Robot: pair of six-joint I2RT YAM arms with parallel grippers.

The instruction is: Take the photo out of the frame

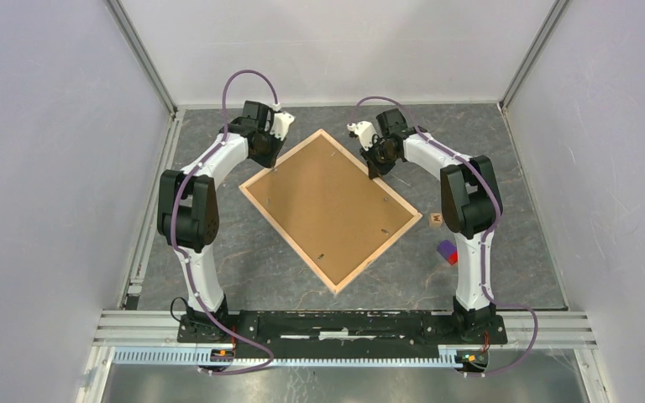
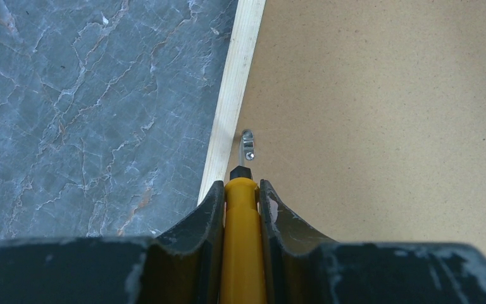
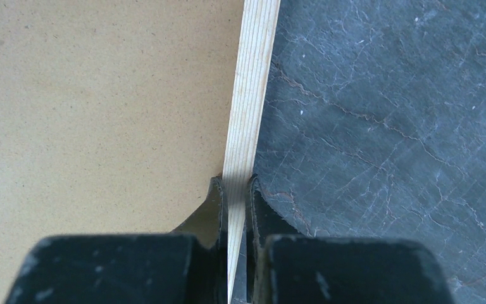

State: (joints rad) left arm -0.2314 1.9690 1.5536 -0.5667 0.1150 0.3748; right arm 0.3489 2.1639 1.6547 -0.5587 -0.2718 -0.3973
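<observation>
While I watch from the top camera, frame: the large rectangular picture frame with pale wood edges [image 1: 288, 240] lies back-up on the dark grey marble-patterned table [image 1: 243, 273], turned cornerwise so one corner points at the arm bases.
Top view, backing: a plain brown fibreboard backing panel [image 1: 327, 206] fills the frame, with a few small clips dotted near its rim.
Top view, left gripper [image 1: 269, 158]: I see it tipped down over the frame's far-left edge.
Top view, right gripper [image 1: 375, 170]: I see it down on the far-right edge, well apart from the left one.
Top view, loose items: a small wooden cube [image 1: 435, 222] sits just off the frame's right corner, and a purple block with a red end [image 1: 447, 250] lies near it.
Left wrist view, left gripper [image 2: 240, 190]: its fingers [image 2: 212, 209] are clenched on a yellow-handled tool [image 2: 240, 247] with a black collar.
Left wrist view, tool tip: it meets a small silver metal clip [image 2: 247, 144] on the backing panel [image 2: 386, 126], just inside the frame [image 2: 231, 114].
Left wrist view, table [image 2: 88, 114]: bare marble lies left of the wood edge.
Right wrist view, right gripper [image 3: 236, 187]: I see it grasping the frame [image 3: 253, 76], one finger [image 3: 261, 206] pressed on each side of the pale wood strip.
Right wrist view, surroundings: the backing panel [image 3: 101, 114] is on the left, the table [image 3: 386, 126] on the right.
</observation>
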